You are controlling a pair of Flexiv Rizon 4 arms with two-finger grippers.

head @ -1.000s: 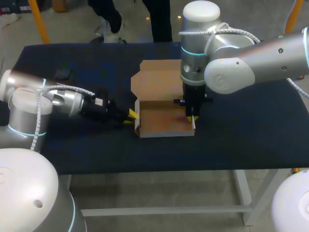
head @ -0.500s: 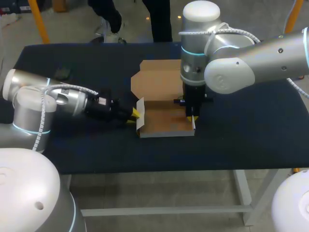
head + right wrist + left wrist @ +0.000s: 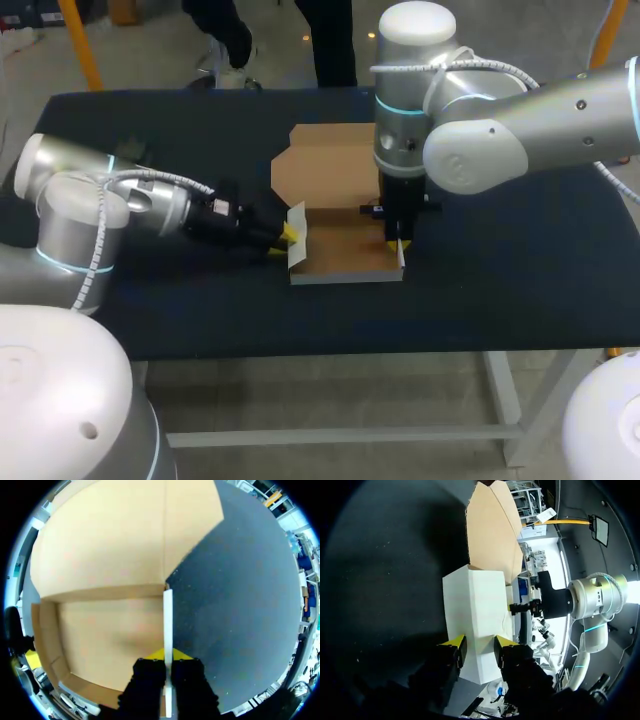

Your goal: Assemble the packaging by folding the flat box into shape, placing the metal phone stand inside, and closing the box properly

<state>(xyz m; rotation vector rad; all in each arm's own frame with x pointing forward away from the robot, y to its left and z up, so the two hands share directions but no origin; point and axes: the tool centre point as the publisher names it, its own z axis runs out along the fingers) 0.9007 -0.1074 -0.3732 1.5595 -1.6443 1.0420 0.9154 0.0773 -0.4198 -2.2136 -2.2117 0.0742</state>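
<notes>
Head view, box: The box [image 3: 345, 255] sits mid-table [image 3: 500, 290] as an open tray, its lid [image 3: 325, 170] lying flat at 12 o'clock.
Head view, left gripper: The left gripper [image 3: 291, 236] comes in from 9 o'clock with its tips against the left wall [image 3: 298, 235], which leans partway up.
Head view, right gripper: The right gripper [image 3: 397, 244] points straight down at the 3 o'clock side, on the right wall [image 3: 401, 256].
Head view, risk: A hard push from 9 o'clock could slide the whole tray toward 3 o'clock and twist the wall in the right gripper's pinch.
Left wrist view, grip: The fingers stand apart, holding nothing. The white outer face of the left wall [image 3: 477, 610] lies flat-on between and just ahead of them.
Left wrist view, risk: With only contact and no pinch, the wall could slip off the tips and fall back, or fold over into the tray.
Right wrist view, grip: The fingers are nearly closed, clamping the thin right wall [image 3: 168, 615] from both sides.
Right wrist view, risk: Any pull while clamped could crease or tear the card at its fold.
Phone stand: It cannot be made out in any view.
</notes>
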